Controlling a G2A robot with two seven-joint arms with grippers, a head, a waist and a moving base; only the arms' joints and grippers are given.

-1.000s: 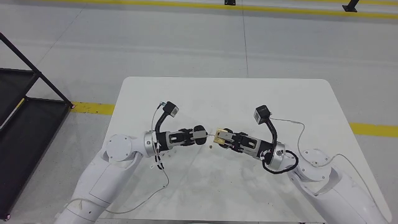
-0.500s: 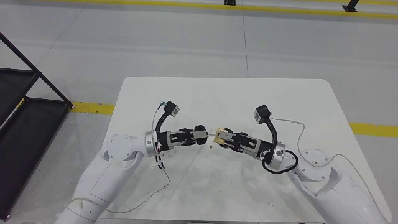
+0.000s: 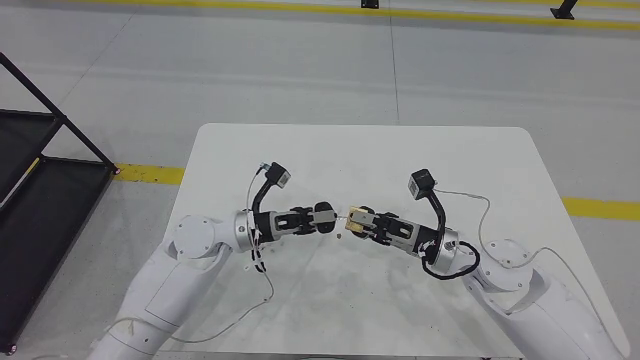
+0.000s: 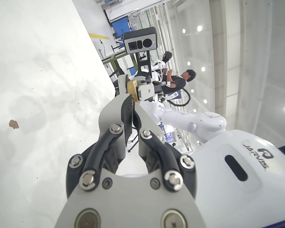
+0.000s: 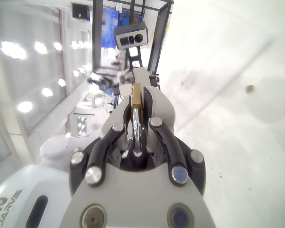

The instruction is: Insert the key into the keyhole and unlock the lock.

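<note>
Clamped on the brass padlock (image 5: 136, 98) at the right gripper (image 5: 138, 91) — pinched shut at the left gripper (image 4: 131, 102), contents hidden.

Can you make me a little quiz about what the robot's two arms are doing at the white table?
1. True or false: the right tool is shut on a brass padlock.
2. Pick one. The two tools point at each other, tip to tip:
A. over the middle of the white table
B. over a sink
C. inside a drawer
3. Fill in the word: the left tool is ___ (open or shut).

Key: 1 true; 2 A; 3 shut.
</note>
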